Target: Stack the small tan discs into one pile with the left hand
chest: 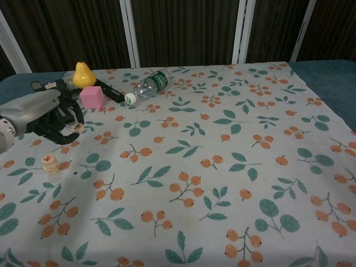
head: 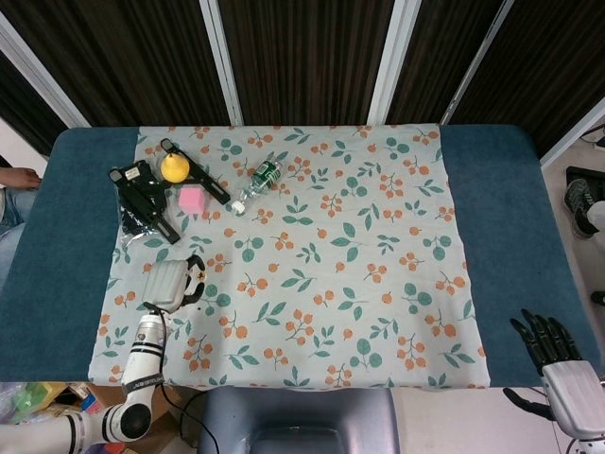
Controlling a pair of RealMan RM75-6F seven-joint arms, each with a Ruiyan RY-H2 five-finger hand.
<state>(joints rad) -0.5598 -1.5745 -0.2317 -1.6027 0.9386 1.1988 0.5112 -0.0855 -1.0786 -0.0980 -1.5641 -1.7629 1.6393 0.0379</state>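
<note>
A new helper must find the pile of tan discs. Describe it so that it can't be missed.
Start at the flowered cloth and go to its left edge, in front of the pink block and the left hand. The disc pile stands there alone: a short tan stack with a red mark on top, paler than the printed orange berries.

No readable text, brand or number can be made out. A red mark is seen on the top tan disc (chest: pixel 50 163), too small to be read. The bottle (chest: pixel 148 85) bears a green label, its print illegible.

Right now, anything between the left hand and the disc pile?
Nothing visible. The left hand, a tan disc at its fingertips, hangs beyond the pile; only bare cloth lies between them.
</note>
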